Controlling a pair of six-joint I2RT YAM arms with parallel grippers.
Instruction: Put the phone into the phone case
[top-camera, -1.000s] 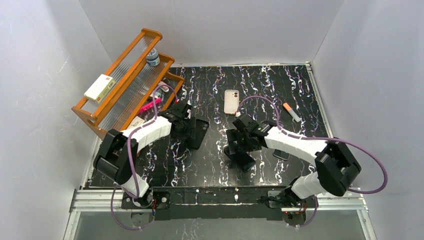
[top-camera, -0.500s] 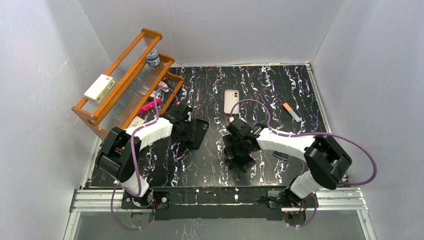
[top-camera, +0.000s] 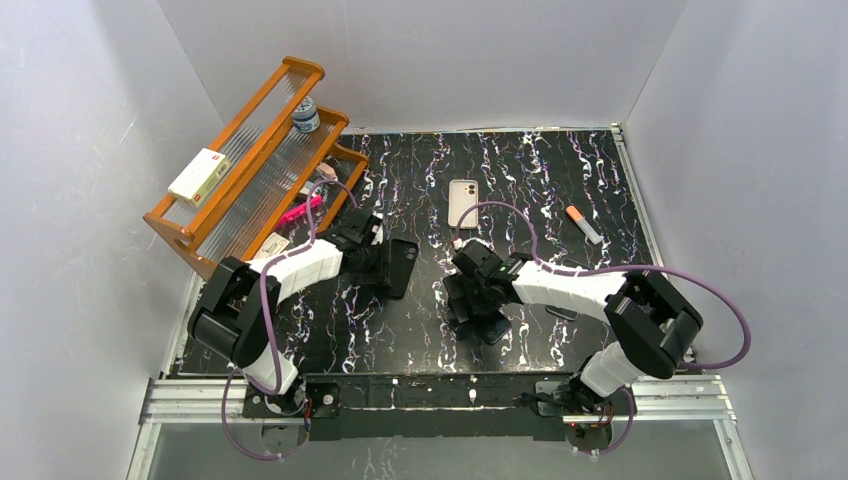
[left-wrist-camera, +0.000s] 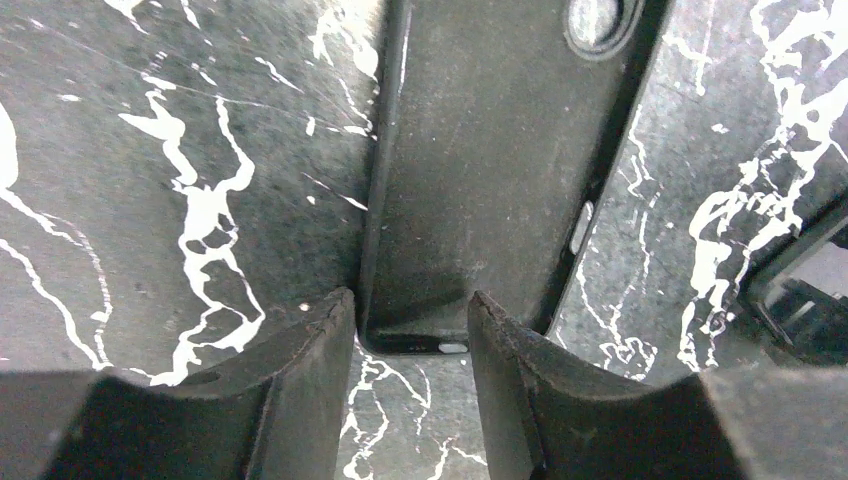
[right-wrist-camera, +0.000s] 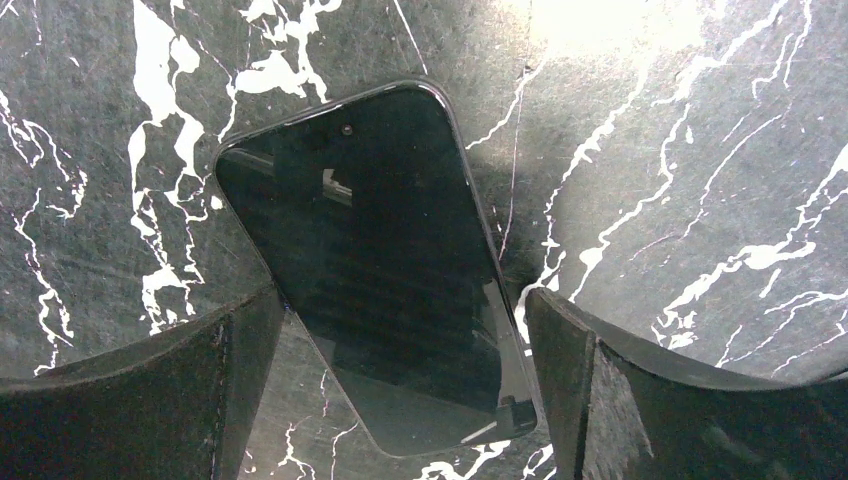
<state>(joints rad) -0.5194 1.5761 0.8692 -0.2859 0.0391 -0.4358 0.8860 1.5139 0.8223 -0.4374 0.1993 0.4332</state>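
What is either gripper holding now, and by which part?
Nothing. The right gripper stands open astride the phone; the left gripper, open too, straddles a corner of a black slab.

A wooden rack holds a box, perhaps cardboard.

A flat black smartphone with rounded corners and a glossy dark screen lies face up on the black marble-patterned tabletop veined in white, turned at a slant so that its upper end, with a small lens dot, leans left. The right gripper straddles the phone's lower half with its jaws spread wide. Its dark rubbery fingers stand one on either side: the left one right at the phone's edge, the other just beside its lower corner.
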